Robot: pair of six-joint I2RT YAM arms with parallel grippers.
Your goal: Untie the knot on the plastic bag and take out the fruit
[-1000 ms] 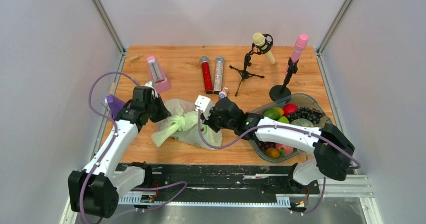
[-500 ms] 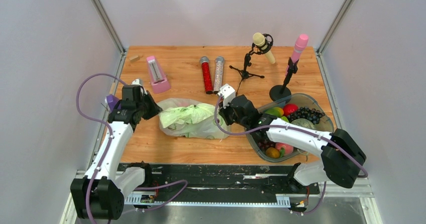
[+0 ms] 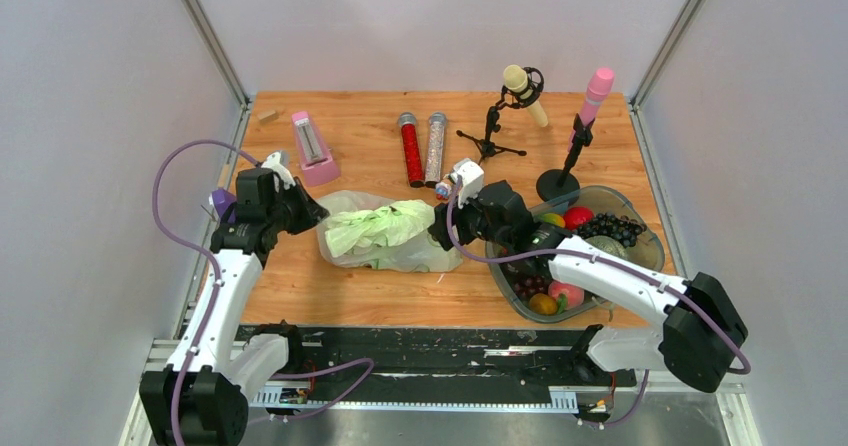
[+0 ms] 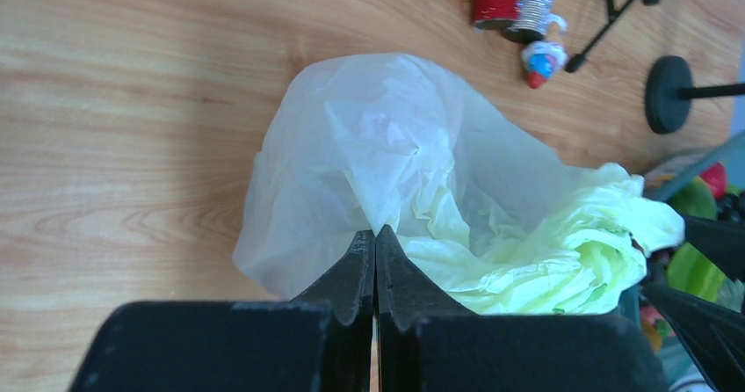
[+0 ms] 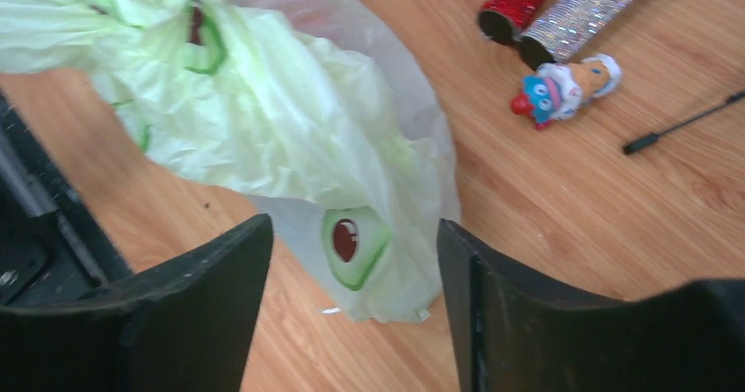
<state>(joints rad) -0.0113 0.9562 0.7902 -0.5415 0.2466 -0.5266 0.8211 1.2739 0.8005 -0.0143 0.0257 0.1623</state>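
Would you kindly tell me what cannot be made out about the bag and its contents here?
1. Contents: no view shows fruit in the plastic bag; crumpled film hides the inside.
2. Tie: whether the knot is undone is unclear; the top view is too small, and the wrist views show only folds.
3. Grip: the left claw is shut, but in the left wrist view its own fingers hide whether film is pinched.

Inside of plastic bag point(image 3: 380, 236) unseen.
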